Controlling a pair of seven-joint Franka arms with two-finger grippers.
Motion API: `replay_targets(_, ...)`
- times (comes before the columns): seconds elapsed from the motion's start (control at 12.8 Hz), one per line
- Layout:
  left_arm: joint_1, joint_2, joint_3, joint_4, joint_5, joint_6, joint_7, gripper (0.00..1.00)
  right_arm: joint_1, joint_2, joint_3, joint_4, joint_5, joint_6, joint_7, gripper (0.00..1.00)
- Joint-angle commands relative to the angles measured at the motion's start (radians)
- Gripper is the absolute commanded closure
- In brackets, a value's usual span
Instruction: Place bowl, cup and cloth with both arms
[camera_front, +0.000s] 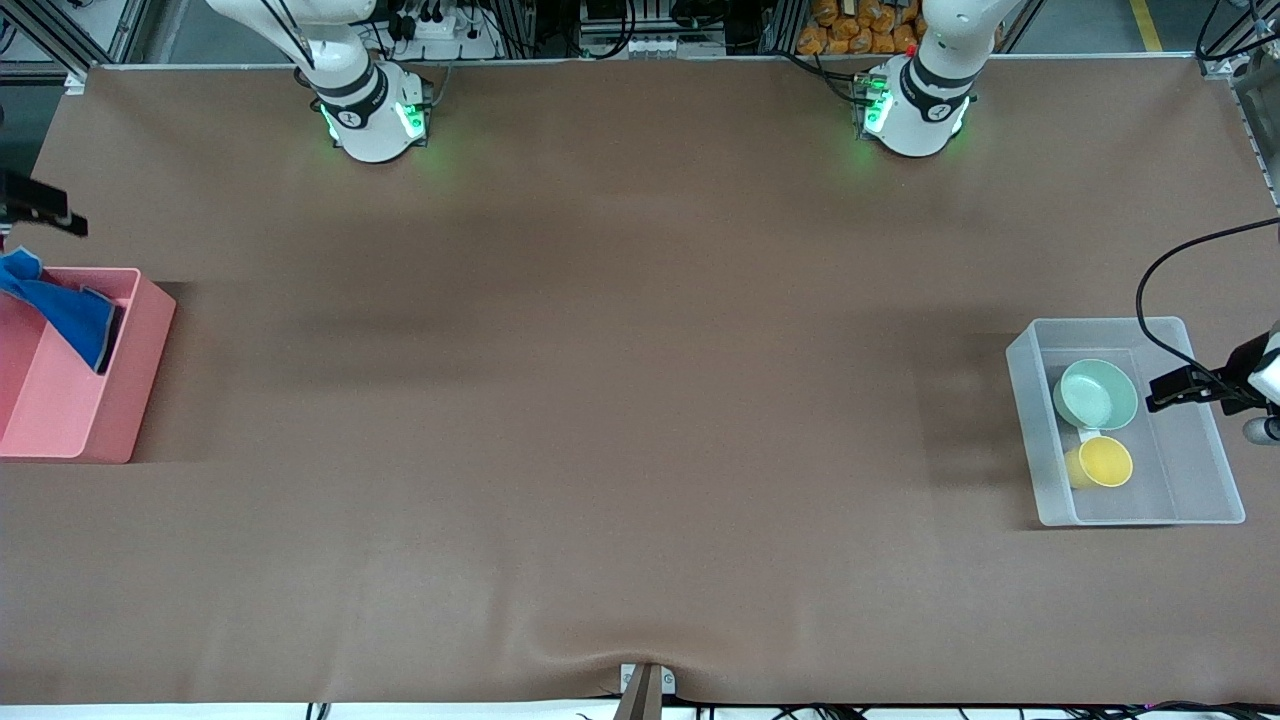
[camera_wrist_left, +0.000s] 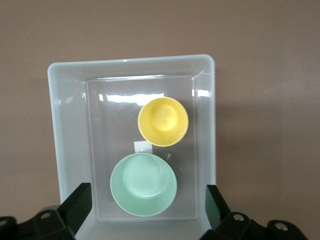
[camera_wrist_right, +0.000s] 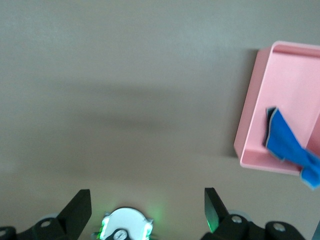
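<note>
The mint-green bowl (camera_front: 1097, 393) and the yellow cup (camera_front: 1103, 461) stand upright in a clear bin (camera_front: 1030, 440) at the left arm's end of the table, the cup nearer the front camera. My left gripper (camera_front: 1180, 387) hangs over that bin, open and empty; in the left wrist view (camera_wrist_left: 147, 210) the bowl (camera_wrist_left: 143, 184) lies below its jaws and the cup (camera_wrist_left: 163, 121) beside it. The blue cloth (camera_front: 62, 310) lies crumpled in a pink bin (camera_front: 135, 370) at the right arm's end, one corner over the rim. My right gripper (camera_front: 45, 208) hovers near it, open and empty (camera_wrist_right: 147, 207).
The right wrist view shows the pink bin (camera_wrist_right: 255, 115), the cloth (camera_wrist_right: 287, 142) and the right arm's green-lit base (camera_wrist_right: 125, 225). A brown mat (camera_front: 620, 400) covers the table. Both arm bases (camera_front: 372, 115) stand along the table's edge farthest from the front camera.
</note>
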Motion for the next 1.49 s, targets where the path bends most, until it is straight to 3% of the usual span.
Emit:
replay_targets(0.0,-0.018,-0.05,-0.029,0.006,0.001,-0.064,-0.081,0.0,0.001,-0.016,0.048,0.025,-0.005,-0.047,0.183,0.0)
replay_targets(0.08,-0.071,-0.061,-0.009,0.025,-0.002,-0.096,-0.112,0.0,0.007,-0.021,0.048,0.025,0.019,-0.039,0.193,0.0)
replay_targets(0.39,-0.298,-0.13,0.197,0.062,-0.132,-0.165,-0.146,0.0,0.007,-0.022,0.042,0.021,0.029,-0.014,0.164,0.0)
replay_targets(0.78,-0.714,-0.242,0.57,0.062,-0.218,-0.259,-0.221,0.0,0.031,-0.025,0.042,0.019,0.007,0.036,0.13,0.0)
replay_targets(0.86,-0.772,-0.259,0.618,0.065,-0.223,-0.288,-0.226,0.0,0.034,-0.025,0.039,0.018,-0.004,0.053,0.13,0.0)
replay_targets(1.18,-0.833,-0.345,0.649,0.062,-0.226,-0.386,-0.229,0.0,0.063,-0.025,0.03,0.017,-0.019,0.059,0.161,0.0)
replay_targets(1.41,-0.853,-0.354,0.679,0.063,-0.226,-0.429,-0.211,0.0,0.094,-0.025,-0.006,0.017,-0.016,0.056,0.176,0.0)
